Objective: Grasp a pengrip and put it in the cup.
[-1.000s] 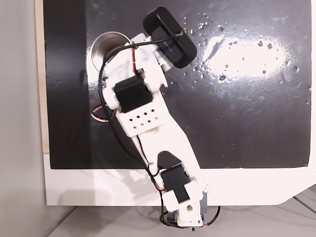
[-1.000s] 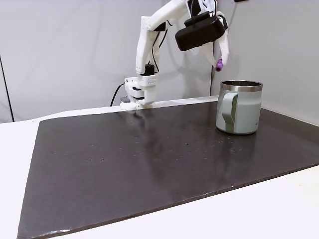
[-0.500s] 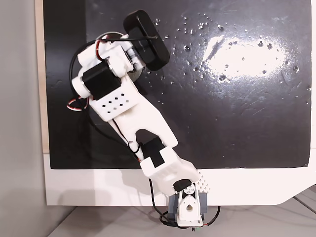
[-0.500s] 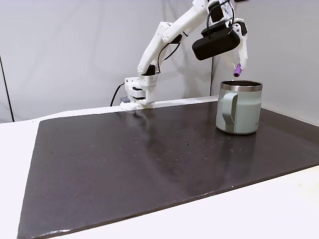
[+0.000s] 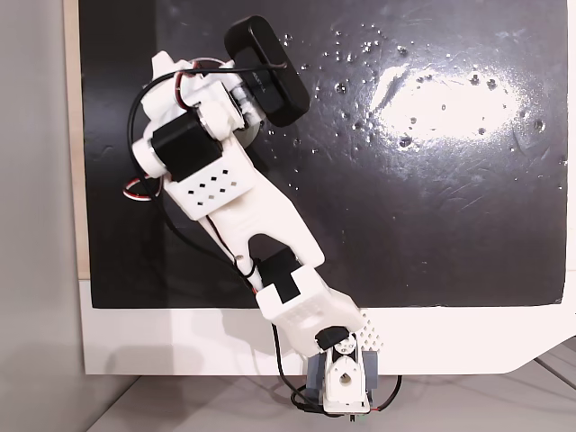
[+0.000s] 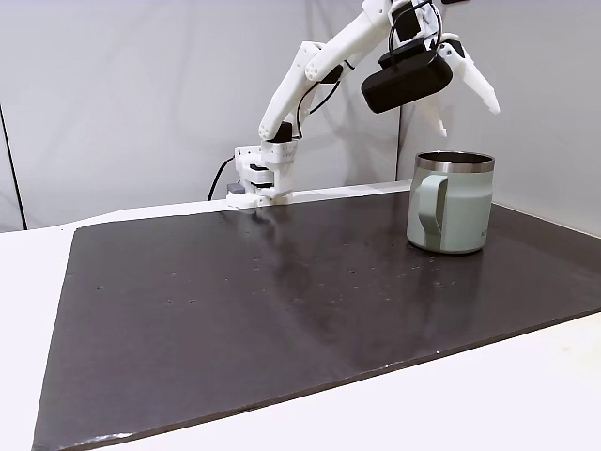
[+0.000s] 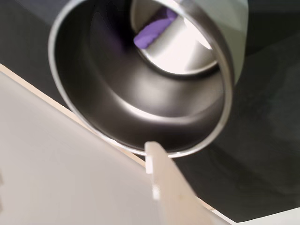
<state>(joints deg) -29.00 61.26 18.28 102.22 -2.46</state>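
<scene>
- In a fixed view the gripper (image 6: pixel 462 101), upper right, hangs above the cup (image 6: pixel 451 202) with fingers spread wide, holding nothing.
- In the wrist view the purple pengrip (image 7: pixel 153 30) lies on the cup's pale bottom, at top centre.
- Cup: round, shiny metal, grey-green handle; mat (image 6: pixel 282 301) dark, glossy.

One fixed view looks straight down on the arm (image 5: pixel 243 198) and the dark mat (image 5: pixel 432 180). Another fixed view faces them low from across the table. The wrist view peers closely into the cup (image 7: pixel 140 108).
</scene>
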